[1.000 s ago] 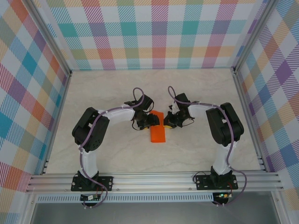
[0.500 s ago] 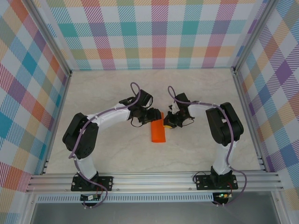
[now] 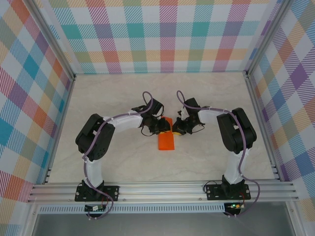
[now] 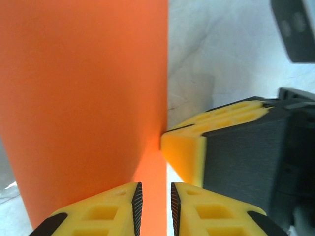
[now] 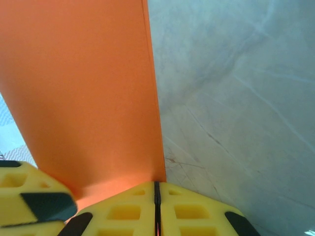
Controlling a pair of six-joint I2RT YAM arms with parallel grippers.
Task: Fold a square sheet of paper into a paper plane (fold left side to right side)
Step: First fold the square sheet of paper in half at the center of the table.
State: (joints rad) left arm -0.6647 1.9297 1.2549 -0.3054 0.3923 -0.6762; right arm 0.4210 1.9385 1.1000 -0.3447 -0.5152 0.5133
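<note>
Square sheet of paper [image 3: 166,141] lay flat on the counter [image 3: 113,98], mid-workspace, between the two arms. From above it read as a narrow orange rectangle, so I judged it already doubled over once, long axis running away from the bases.

Right end effector [image 5: 157,199] was fully closed at the sheet's far right edge. Its pads were pressed together with a sliver of orange in the seam, so I took it as pinching that edge, likely to anchor the paper while the other arm worked.

Left end effector [image 4: 156,206] stood just beside it. Its jaws were narrowly parted, with the same paper edge running into the gap, orange on one side and bare counter on the other. The gap was clearly wider than the paper, so nothing was clamped yet. I judged it was lining up to take or press that edge for the left-to-right fold.

View differences:
- The overhead view gave the layout, with both tools crowded at the sheet's far end. The arms hid the jaws and the contact.
- The left wrist view showed the right tool's yellow tip touching the paper edge.
- The right wrist view showed the closed seam and a corner of the left tool low at the left.
- I could not tell the layer count from either wrist view.
</note>
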